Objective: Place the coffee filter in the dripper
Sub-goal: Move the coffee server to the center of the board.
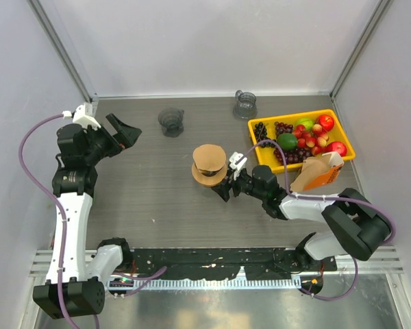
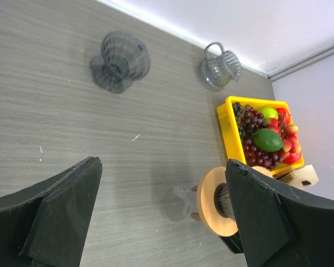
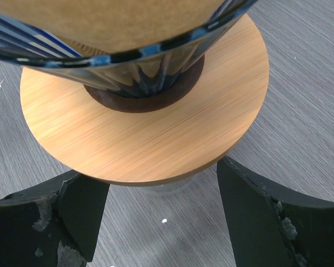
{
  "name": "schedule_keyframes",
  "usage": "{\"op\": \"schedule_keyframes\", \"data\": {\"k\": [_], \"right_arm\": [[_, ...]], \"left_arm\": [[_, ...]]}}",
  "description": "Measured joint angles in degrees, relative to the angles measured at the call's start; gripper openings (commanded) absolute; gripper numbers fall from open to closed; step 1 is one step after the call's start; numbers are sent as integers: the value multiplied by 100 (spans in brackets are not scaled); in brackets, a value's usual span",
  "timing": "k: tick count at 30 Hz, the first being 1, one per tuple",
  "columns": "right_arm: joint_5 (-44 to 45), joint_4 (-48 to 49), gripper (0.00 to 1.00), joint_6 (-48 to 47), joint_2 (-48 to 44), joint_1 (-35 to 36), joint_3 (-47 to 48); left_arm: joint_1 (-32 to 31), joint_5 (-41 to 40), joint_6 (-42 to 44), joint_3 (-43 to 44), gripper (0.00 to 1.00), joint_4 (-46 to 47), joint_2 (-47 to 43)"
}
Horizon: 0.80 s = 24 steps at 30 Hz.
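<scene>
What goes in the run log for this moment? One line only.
filter: in dripper | right gripper: open, beside dripper | left gripper: open, far left, nothing held

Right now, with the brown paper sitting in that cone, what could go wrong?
The right gripper has its open fingers very close to the wooden base, so a crooked move away could nudge it. The dripper stands on a clear glass, so a bump might topple it. The filter seems only to rest inside and could shift if jolted.
</scene>
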Motion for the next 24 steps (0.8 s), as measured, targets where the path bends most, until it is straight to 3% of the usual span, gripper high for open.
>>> {"op": "schedule_keyframes", "data": {"k": [2, 4, 12, 18, 24], "right_arm": [[101, 87, 80, 48, 70, 39, 0], [192, 149, 80, 103, 131, 61, 0], [302, 166, 81, 175, 136, 74, -33], [391, 66, 81, 210, 42, 74, -160], [407, -372, 78, 474, -619, 74, -431]], "left_arm": [[4, 55, -9, -149, 87, 0, -13], [17, 184, -28, -415, 70, 9, -39], [-293, 1266, -546, -2096, 19, 136, 111], [-1119, 1926, -1390, -2949, 0, 975, 876], [-1952, 2302, -2715, -3416, 0, 2994, 1655]]}}
